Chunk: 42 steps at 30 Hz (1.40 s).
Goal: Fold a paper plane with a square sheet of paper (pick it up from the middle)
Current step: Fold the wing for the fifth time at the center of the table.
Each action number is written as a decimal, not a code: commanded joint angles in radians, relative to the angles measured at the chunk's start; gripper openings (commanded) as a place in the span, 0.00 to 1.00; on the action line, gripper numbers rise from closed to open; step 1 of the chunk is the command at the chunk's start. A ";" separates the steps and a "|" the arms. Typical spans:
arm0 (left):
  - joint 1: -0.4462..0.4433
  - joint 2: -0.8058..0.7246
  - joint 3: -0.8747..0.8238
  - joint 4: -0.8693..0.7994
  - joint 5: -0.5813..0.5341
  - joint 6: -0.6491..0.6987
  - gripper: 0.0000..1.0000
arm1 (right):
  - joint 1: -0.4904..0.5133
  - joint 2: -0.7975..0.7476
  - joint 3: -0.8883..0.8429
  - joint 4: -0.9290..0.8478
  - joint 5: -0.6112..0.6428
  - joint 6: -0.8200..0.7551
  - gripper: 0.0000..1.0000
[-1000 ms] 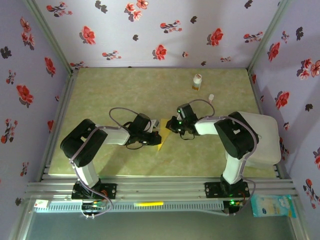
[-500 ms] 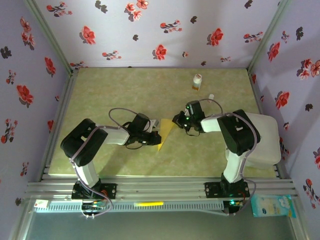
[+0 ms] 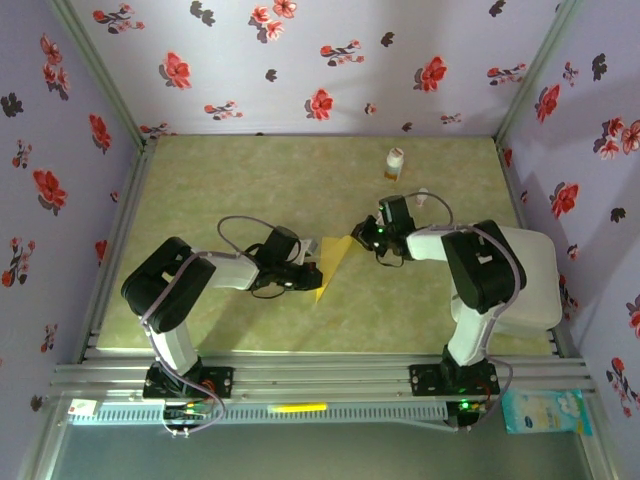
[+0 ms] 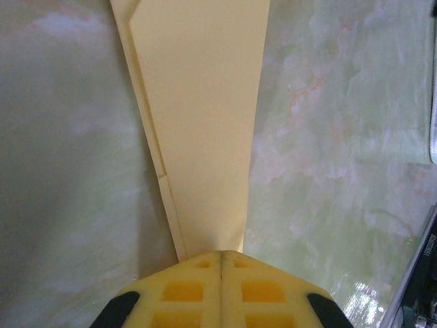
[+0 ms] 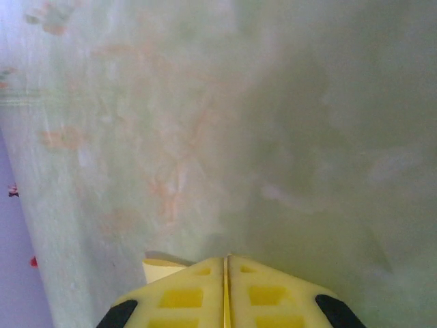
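Paper (image 3: 335,262): folded to narrow layered wedge (wings apparently unfinished); left gripper (image 3: 314,275) pinches near end, right gripper (image 3: 360,239) closed at far corner.

Left tool (image 4: 222,263), jaws pressed together, pinches the tapering paper plane (image 4: 201,123).

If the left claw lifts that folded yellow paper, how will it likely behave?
The folded paper looks thin and light, so it probably droops beyond the left claw. Its layered creases may stiffen it lengthwise somewhat.

No legible txt, labels or nos. in any view.
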 commanded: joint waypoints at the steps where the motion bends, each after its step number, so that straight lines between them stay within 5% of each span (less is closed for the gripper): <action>1: -0.022 0.099 -0.052 -0.132 -0.037 -0.002 0.00 | 0.021 -0.074 0.027 -0.056 0.007 -0.077 0.10; 8: -0.022 0.102 -0.046 -0.133 -0.037 -0.002 0.00 | 0.083 -0.005 0.040 -0.016 -0.127 -0.071 0.10; 19: -0.022 0.092 -0.046 -0.130 -0.032 -0.007 0.00 | 0.008 0.119 0.082 -0.068 -0.016 -0.076 0.08; 30: -0.022 0.086 -0.059 -0.104 -0.031 -0.018 0.00 | -0.041 0.042 0.097 -0.037 -0.030 -0.071 0.09; 36: -0.023 0.086 -0.053 -0.091 -0.031 -0.030 0.00 | 0.012 -0.104 0.022 -0.027 -0.074 -0.093 0.12; 42: -0.022 0.083 -0.050 -0.102 -0.031 -0.025 0.00 | 0.117 -0.074 -0.019 0.032 -0.170 -0.053 0.09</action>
